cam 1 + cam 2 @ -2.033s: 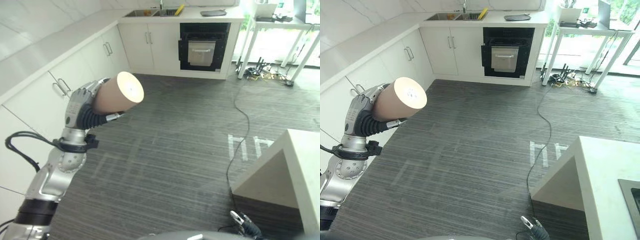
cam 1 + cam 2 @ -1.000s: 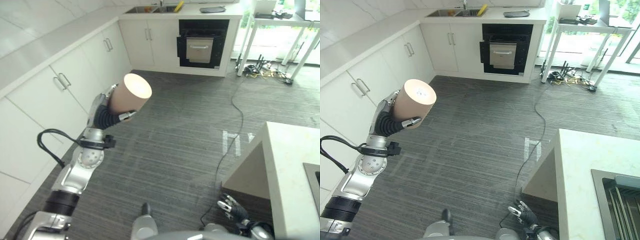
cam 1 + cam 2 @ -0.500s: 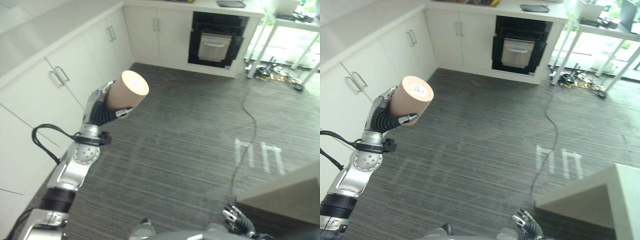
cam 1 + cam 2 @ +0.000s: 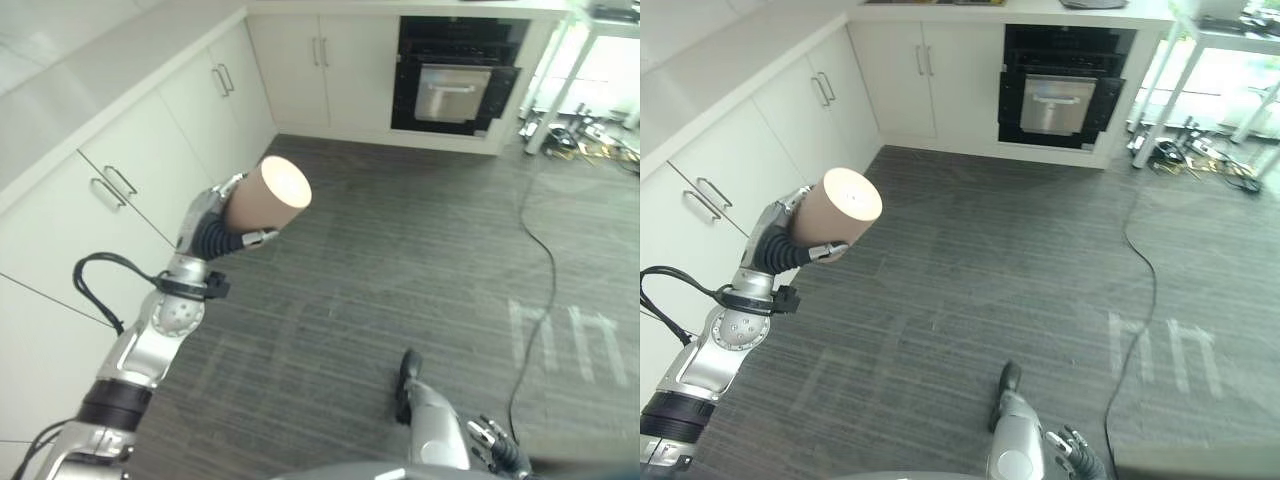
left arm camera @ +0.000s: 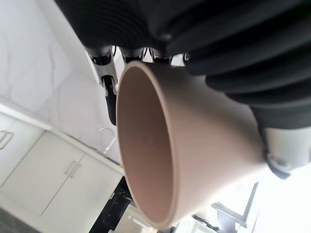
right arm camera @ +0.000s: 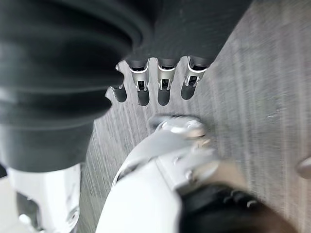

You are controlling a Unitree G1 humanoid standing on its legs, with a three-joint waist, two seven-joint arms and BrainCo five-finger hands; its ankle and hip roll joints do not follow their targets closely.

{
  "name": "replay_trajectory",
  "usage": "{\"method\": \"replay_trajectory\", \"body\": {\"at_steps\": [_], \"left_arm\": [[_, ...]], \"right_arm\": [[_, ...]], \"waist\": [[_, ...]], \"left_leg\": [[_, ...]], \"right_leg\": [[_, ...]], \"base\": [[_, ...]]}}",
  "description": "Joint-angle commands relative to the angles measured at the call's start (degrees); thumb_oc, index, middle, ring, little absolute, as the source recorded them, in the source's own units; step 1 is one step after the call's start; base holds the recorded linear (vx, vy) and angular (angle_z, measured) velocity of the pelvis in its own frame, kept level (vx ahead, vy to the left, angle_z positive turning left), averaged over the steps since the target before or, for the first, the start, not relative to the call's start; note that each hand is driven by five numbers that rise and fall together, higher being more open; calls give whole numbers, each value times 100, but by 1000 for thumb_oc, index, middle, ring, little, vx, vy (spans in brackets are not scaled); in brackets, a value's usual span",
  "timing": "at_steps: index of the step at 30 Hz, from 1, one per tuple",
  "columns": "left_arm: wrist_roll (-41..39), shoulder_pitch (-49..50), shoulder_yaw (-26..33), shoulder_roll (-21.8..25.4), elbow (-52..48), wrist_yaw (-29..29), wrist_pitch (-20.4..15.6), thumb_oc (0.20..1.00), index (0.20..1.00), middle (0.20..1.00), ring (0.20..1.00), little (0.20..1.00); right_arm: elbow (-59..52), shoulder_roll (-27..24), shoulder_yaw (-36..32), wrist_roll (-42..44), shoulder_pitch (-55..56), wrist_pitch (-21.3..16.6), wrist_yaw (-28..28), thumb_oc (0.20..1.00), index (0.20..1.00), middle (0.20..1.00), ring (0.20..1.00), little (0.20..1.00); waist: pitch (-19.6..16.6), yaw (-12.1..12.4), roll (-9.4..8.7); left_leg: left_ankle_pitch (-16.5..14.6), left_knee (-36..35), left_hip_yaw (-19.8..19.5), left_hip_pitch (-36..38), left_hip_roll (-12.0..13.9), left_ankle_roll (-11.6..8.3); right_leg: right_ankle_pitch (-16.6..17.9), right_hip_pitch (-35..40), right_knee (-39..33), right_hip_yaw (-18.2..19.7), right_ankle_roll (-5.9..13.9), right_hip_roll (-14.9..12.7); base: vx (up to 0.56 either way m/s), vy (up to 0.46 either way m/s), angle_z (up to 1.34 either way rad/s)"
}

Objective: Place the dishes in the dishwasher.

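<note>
1. Up at the robot's left side, the left hand point(image 4: 205, 232) has its fingers curled round a tan cup point(image 4: 265, 197), held on its side above the floor point(image 4: 400, 260).
2. White cabinets point(image 4: 150, 165) stand just beyond it, an oven point(image 4: 455, 88) further back.
3. Low down, the right hand point(image 4: 1077, 456) hangs with relaxed fingers point(image 6: 143, 92), holding nothing.

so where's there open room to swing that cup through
The dark floor is bare between the white cabinets and the loose cable, up to the oven. It is tighter by the cabinets, where the left hand holds the cup. The right hand hangs low.
</note>
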Motion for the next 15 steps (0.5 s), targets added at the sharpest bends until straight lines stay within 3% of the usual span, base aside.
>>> {"method": "replay_trajectory", "body": {"at_steps": [1,2,3,5,8,9,10,13,15], "left_arm": [[42,-290,146,228,-335,169,-347,200,200,200,200,200],[67,-171,183,209,-331,200,-421,200,200,200,200,200],[77,-113,212,199,-342,225,-433,200,200,200,200,200],[34,-68,260,220,-400,251,-372,200,200,200,200,200],[-214,-27,373,261,-514,169,-288,200,200,200,200,200],[-278,0,425,258,-535,111,-305,200,200,200,200,200],[-287,27,498,258,-541,30,-347,200,200,200,200,200],[-247,95,562,267,-555,84,-319,200,200,200,200,200],[-235,196,612,279,-554,156,-331,200,200,200,200,200]], "right_arm": [[-72,56,27,221,-22,-140,-59,1000,1000,1000,1000,1000],[-6,19,37,201,-46,-129,-43,1000,1000,1000,1000,1000],[36,-18,51,137,-52,-150,-5,1000,1000,1000,1000,1000],[52,-88,51,8,-39,-166,56,1000,1000,1000,1000,1000],[48,-251,9,6,31,-230,145,1000,1000,1000,1000,1000],[75,-320,-37,34,44,-266,202,1000,1000,1000,1000,1000],[104,-406,-134,78,17,-275,335,1000,1000,1000,1000,1000],[165,-439,-189,-105,-114,-225,457,1000,1000,1000,1000,1000],[206,-429,-164,-224,-202,-181,459,1000,1000,1000,1000,1000]], "waist": [[-325,-152,-202],[-379,-139,-168],[-434,-123,-150],[-529,-124,-98],[-617,-121,-98],[-594,-101,-154],[-503,-25,-177],[-418,56,-165],[-375,89,-141]], "left_leg": [[32,280,-252,-1013,-1206,1046],[-98,645,-156,-1008,-1191,994],[-16,960,-156,-1046,-1167,911],[345,1354,-212,-1074,-1117,687],[1349,2526,-321,-1488,-1031,183],[1521,3102,-248,-1820,-937,61],[1448,3192,-206,-2278,-704,104],[1172,2387,-292,-2229,-709,308],[1043,1268,-290,-2030,-637,383]], "right_leg": [[735,764,-954,203,1020,24],[469,880,-838,101,866,148],[304,1001,-857,39,755,283],[47,1185,-923,-44,543,548],[-334,1554,-1113,-58,157,878],[-422,1701,-1167,-37,54,887],[-527,1901,-1209,41,6,903],[-549,1961,-1183,246,88,900],[-616,2022,-1137,471,144,955]], "base": [[352,-214,14],[338,-220,-24],[456,-292,-30],[351,-235,-19],[322,-248,-12],[417,-257,-27],[360,-170,-41],[284,2,-57],[379,106,-77]]}}
